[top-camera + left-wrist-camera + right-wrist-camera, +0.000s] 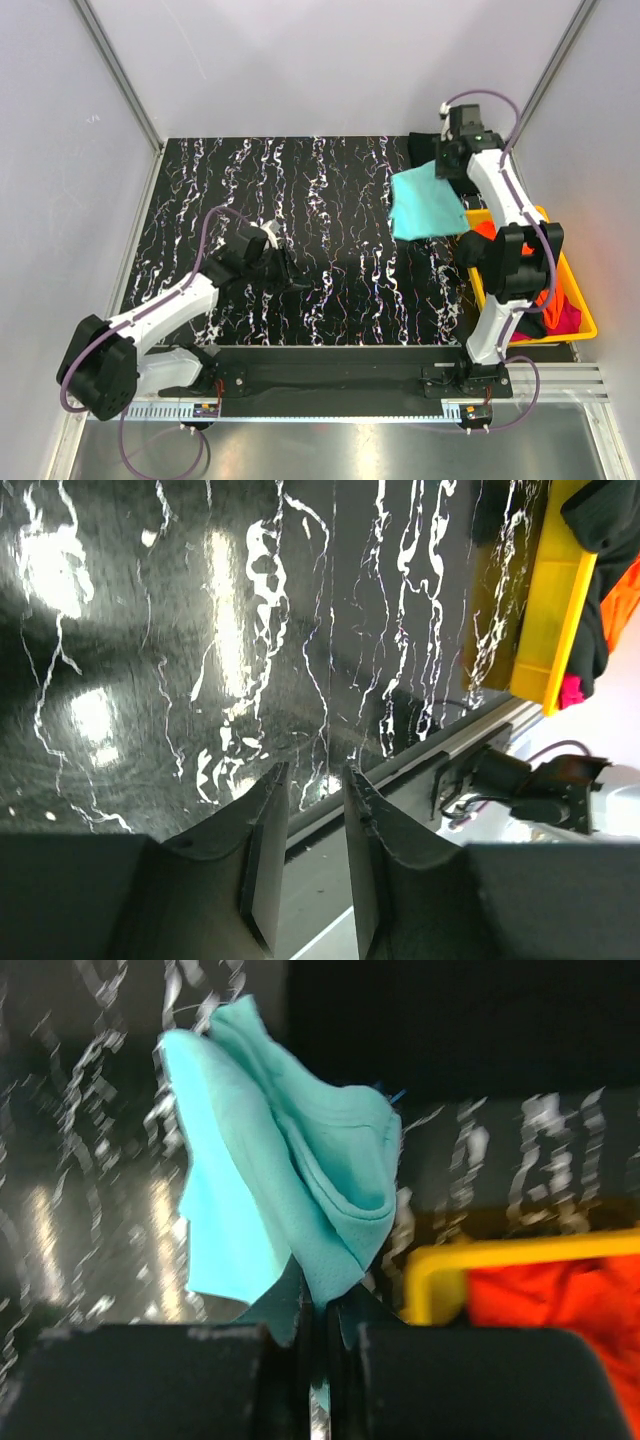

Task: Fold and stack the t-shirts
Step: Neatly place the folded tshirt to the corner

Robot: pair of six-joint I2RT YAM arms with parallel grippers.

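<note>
- Top view: the right gripper [447,165] is stretched out over the far right part of the table [300,180]. Its jaws are pressed together on the top edge of the light teal t-shirt [425,208].
- The teal cloth hangs from that pinch in a loose sheet, lifted above the marbled black surface, just beside the far end of the yellow bin [585,325].
- A black t-shirt [422,150] lies at the far right corner of the table, partly hidden by the right wrist.
- In the bin, which stands at the table's right edge, are the orange t-shirt [484,230] and the magenta t-shirt [566,318], both partly covered by the right arm.
- The left gripper [287,270] hovers low over the middle-left of the table, well apart from all the shirts.
- Left wrist view: the left gripper [315,850] has its jaws a little apart, with nothing between them and only bare table beneath.
- The bin [550,600] shows at the upper right, with orange [622,600] and a scrap of magenta [572,692] inside it.
- Right wrist view: the right gripper [316,1360] is clamped tight on a bunched fold of the teal t-shirt [290,1200], which stands up from the jaws in folds.
- Behind it are a corner of the bin [440,1270], the orange t-shirt [560,1310] inside it, and the black t-shirt [450,1020] further off, blurred.
</note>
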